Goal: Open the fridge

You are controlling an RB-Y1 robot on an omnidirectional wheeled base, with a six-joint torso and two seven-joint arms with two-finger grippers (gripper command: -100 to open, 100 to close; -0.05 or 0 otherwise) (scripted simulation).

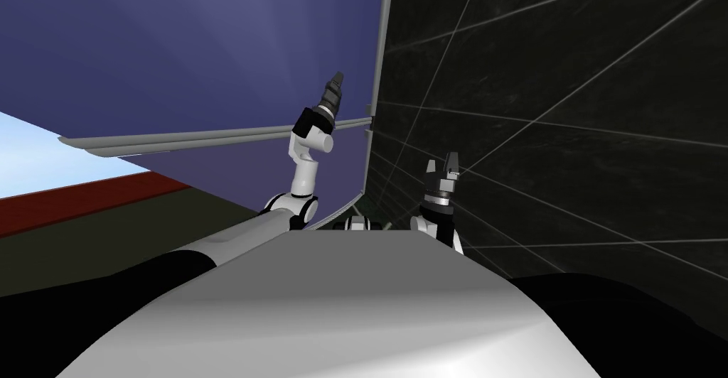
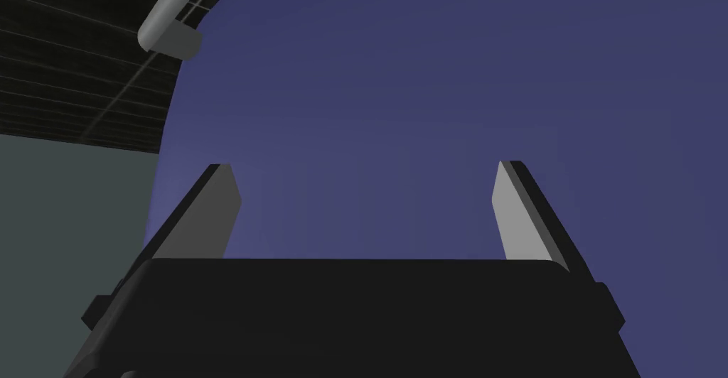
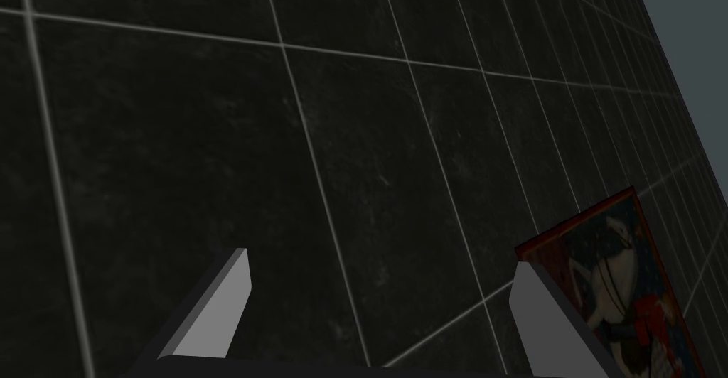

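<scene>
The fridge door (image 1: 213, 54) is a broad blue-violet panel with a long grey bar handle (image 1: 213, 138) along its right edge. My left arm is raised in front of it, and its gripper (image 1: 335, 79) points at the door just left of the handle. In the left wrist view the left gripper (image 2: 364, 170) stands open and empty, facing the door (image 2: 426, 75), and the handle's end (image 2: 170, 29) lies off to one side beyond one finger. My right gripper (image 1: 442, 159) is held low beside the chest, open (image 3: 382, 260), with nothing in it.
A dark tiled wall (image 1: 554, 111) stands close on the right, meeting the fridge's grey edge (image 1: 380, 75). At the far left run a red-brown strip (image 1: 71, 203) and a pale blue area (image 1: 43, 160). A grey-green surface (image 2: 71, 217) shows beside the door.
</scene>
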